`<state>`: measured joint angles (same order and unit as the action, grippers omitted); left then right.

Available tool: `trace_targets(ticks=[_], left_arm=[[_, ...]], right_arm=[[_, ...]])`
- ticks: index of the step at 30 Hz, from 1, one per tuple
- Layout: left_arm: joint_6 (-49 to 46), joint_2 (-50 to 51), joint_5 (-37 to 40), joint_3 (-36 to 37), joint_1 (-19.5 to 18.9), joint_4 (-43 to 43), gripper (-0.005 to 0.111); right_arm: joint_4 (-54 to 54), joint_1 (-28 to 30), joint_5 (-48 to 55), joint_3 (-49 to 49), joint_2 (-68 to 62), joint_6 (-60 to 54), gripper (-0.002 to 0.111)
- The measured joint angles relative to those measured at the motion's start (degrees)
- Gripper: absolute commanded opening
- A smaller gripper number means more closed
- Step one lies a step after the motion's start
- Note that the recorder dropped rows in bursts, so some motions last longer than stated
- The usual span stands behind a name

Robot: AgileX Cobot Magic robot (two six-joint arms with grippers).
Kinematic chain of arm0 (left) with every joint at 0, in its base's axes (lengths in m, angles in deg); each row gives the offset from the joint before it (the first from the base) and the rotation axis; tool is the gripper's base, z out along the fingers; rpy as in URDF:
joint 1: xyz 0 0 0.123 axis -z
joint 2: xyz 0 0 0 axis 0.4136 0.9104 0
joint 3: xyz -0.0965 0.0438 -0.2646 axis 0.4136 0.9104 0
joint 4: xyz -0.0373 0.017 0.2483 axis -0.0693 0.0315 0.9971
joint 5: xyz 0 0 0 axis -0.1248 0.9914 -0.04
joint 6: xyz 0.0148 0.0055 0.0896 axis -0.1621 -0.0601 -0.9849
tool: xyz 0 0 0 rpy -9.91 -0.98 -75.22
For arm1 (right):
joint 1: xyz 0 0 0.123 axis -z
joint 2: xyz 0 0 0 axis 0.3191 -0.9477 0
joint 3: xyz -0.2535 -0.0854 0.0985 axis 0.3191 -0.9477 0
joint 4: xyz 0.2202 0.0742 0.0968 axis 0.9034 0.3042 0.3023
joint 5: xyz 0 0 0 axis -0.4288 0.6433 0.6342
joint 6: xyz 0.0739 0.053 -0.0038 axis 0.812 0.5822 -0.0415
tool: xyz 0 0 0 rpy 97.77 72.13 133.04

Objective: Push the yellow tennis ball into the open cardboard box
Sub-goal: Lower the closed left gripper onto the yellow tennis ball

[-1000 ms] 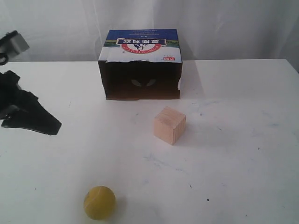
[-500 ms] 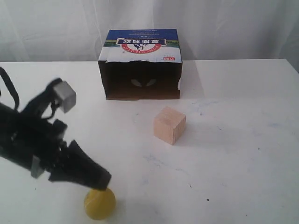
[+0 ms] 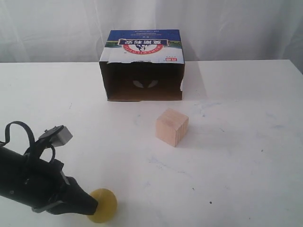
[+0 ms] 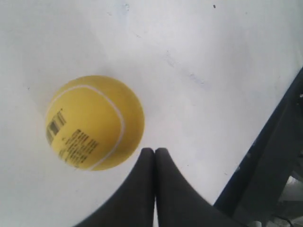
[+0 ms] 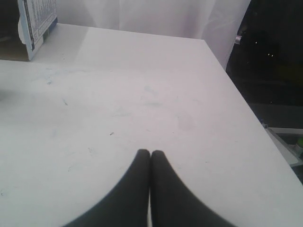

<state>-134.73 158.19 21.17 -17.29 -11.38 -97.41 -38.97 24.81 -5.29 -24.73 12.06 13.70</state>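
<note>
The yellow tennis ball (image 3: 104,205) rests near the front edge of the white table, left of centre. My left gripper (image 3: 93,206) is shut with nothing in it, its tip right against the ball's left side. In the left wrist view the ball (image 4: 93,122) sits just beyond the closed left gripper (image 4: 154,151), touching or nearly so. The open cardboard box (image 3: 142,66) stands at the back with its dark opening facing the front. My right gripper (image 5: 150,153) is shut over bare table and does not show in the exterior view.
A pale wooden cube (image 3: 172,126) stands between ball and box, a little right of the straight line. The table's front edge (image 4: 258,142) runs close by the ball. A corner of the box (image 5: 37,23) shows in the right wrist view.
The left arm swung from the far left, came down over the ball, then dropped lower to the ball's left side. The ball has barely moved.
</note>
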Motion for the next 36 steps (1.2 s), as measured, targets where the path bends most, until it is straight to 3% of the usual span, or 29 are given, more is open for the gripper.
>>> trace_targets(ticks=[11,21,29,36], left_arm=[[-1.62,0.00,-5.82,0.47,0.08,-0.24,0.000],[-10.70,0.00,-8.36,0.56,0.08,-8.73,0.000],[-15.59,-0.22,-0.40,0.56,0.22,-10.77,0.000],[-16.41,1.99,-3.02,0.56,0.22,-10.81,0.000]], right_arm=[[0.00,0.00,0.00,0.00,0.00,0.00,0.000],[0.00,0.00,0.00,0.00,0.00,0.00,0.000],[0.00,0.00,0.00,0.00,0.00,1.09,0.000],[0.00,0.00,0.00,0.00,0.00,1.32,0.000]])
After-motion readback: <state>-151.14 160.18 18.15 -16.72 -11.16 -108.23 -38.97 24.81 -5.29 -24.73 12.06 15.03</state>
